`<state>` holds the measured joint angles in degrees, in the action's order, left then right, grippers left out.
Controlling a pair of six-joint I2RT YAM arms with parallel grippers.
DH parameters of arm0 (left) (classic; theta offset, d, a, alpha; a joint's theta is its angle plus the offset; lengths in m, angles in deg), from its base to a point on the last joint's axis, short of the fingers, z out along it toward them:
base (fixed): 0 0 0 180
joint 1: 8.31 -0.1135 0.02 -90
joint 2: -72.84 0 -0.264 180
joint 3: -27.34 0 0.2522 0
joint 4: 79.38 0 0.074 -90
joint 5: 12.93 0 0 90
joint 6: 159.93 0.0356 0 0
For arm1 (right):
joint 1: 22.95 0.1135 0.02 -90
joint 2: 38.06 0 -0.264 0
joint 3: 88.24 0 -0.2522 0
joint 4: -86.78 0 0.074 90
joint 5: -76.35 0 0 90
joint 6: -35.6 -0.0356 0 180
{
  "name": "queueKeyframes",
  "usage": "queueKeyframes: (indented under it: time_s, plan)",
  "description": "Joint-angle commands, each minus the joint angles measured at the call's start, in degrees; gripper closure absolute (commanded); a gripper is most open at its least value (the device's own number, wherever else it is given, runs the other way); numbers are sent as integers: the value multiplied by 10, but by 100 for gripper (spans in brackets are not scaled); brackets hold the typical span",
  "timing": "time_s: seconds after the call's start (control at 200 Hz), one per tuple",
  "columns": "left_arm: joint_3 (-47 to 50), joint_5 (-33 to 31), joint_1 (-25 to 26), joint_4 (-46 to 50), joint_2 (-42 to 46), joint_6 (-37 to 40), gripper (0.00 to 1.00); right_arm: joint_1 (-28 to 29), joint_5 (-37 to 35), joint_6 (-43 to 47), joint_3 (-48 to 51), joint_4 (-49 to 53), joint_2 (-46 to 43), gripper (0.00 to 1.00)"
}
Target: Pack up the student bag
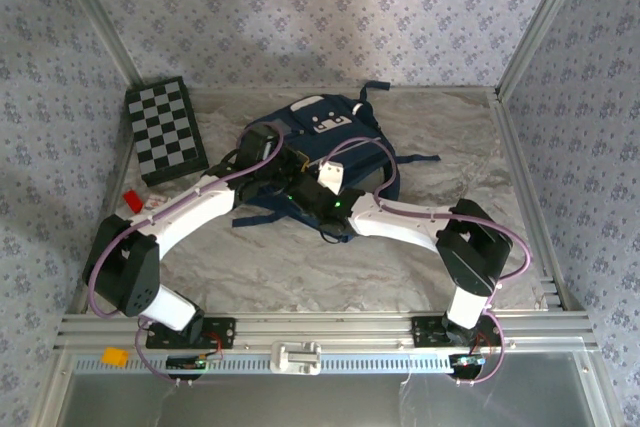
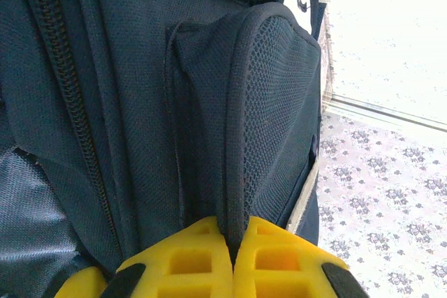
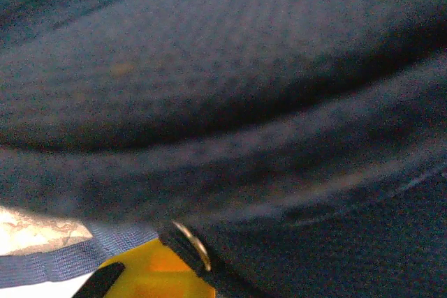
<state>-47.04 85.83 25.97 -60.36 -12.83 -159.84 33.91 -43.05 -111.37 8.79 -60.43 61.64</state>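
Navy fabric of the student bag lies directly ahead of both hands; your left hand pinches its mesh pocket rim, the right hand sits close, its grip unclear through blur.

The backpack is large, of navy blue fabric with white patches on its front pocket. It lies flat on the surface, in the middle toward the back, with dark straps trailing out to the side. Close up, a long zipper runs beside its mesh side pocket, which has a piped edge.
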Motion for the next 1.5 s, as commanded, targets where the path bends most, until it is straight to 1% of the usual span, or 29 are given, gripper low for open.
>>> queueKeyframes:
  time_s: [0.0, 0.04, 0.11, 0.13, 0.215, 0.29, 0.335, 0.43, 0.5, 0.6, 0.685, 0.74, 0.79, 0.845, 0.88, 0.965, 1.055, 1.149, 1.204, 1.244, 1.284, 1.374, 1.439, 1.494]
  plan:
    - [-33, -1, 3, -39, 14, -4, 100, -4, -40, 34, 4, -1, -16, 91]
    - [-34, -3, 2, -37, 15, -1, 100, -3, -33, 47, 4, -10, -21, 93]
    - [-33, -4, -1, -32, 15, 2, 100, 1, -32, 47, 4, 7, -28, 95]
    - [-32, -5, -2, -31, 16, 4, 100, 2, -32, 47, 22, 10, -31, 95]
    - [-28, -14, -8, -23, 23, 12, 100, 4, -24, 43, 39, 19, -43, 97]
    - [-26, -22, -11, -19, 28, 20, 100, 4, -3, 51, 61, 2, -63, 100]
    - [-26, -26, -14, -12, 29, 25, 100, 5, 8, 65, 74, -9, -75, 100]
    - [-27, -23, -21, -8, 27, 31, 100, 5, 21, 82, 92, -3, -101, 100]
    - [-28, -25, -24, -1, 26, 37, 100, 2, 49, 111, 118, -22, -127, 100]
    - [-31, -26, -29, 12, 21, 49, 100, -3, 65, 129, 148, -12, -161, 100]
    - [-25, -16, -29, 4, 21, 41, 100, -7, 70, 152, 170, -12, -184, 100]
    - [-19, -13, -23, -9, 22, 29, 100, -8, 92, 175, 173, -42, -192, 100]
    - [-17, -9, -16, -21, 21, 17, 100, -5, 97, 163, 161, -43, -186, 100]
    - [-20, -6, -9, -29, 20, 10, 100, -1, 90, 120, 141, -30, -173, 100]
    - [-25, -7, -5, -28, 19, 10, 100, 5, 89, 99, 135, -34, -163, 97]
    - [-37, -3, -1, -19, 15, 9, 100, 23, 81, 90, 130, -84, -141, 86]
    - [-33, 2, 5, -28, 16, -6, 100, 25, 58, 62, 108, -84, -110, 79]
    - [-27, 7, 14, -43, 20, -21, 100, 22, 44, 66, 93, -110, -83, 74]
    - [-32, 11, 16, -41, 24, -22, 100, 23, 16, 63, 86, -100, -71, 71]
    - [-33, 12, 17, -39, 26, -22, 100, 19, 10, 71, 85, -102, -68, 70]
    - [-32, 11, 18, -38, 30, -22, 100, 16, 5, 87, 86, -114, -67, 67]
    - [-32, 0, 25, -31, 41, -17, 100, 9, -18, 94, 85, -107, -67, 59]
    - [-34, -2, 28, -30, 44, -15, 100, 7, -24, 105, 94, -123, -77, 57]
    - [-36, -1, 29, -27, 45, -14, 100, 8, -43, 106, 103, -128, -89, 55]
